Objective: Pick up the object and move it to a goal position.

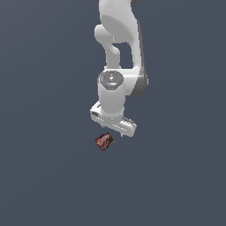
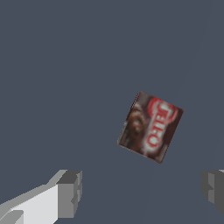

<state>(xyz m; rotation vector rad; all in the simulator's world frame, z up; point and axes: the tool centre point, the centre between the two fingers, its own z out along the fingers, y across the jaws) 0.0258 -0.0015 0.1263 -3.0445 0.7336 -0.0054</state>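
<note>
Grey fingertips [image 2: 70, 192], nearest the wrist camera: spread wide, nothing between them. Gripper [image 2: 142, 190], white-bodied: open, holding nothing, poised over the surface. Packet [image 2: 150, 127], small, boxy, dark brown (red-and-white label uppermost): flat on the plain blue-grey floor [image 2: 57, 65], skewed to the finger line, clear of both pads. Exterior view: packet [image 1: 104, 141] just below the gripper [image 1: 113, 125], towards the exterior view's left; white arm [image 1: 119, 48] rising behind.
</note>
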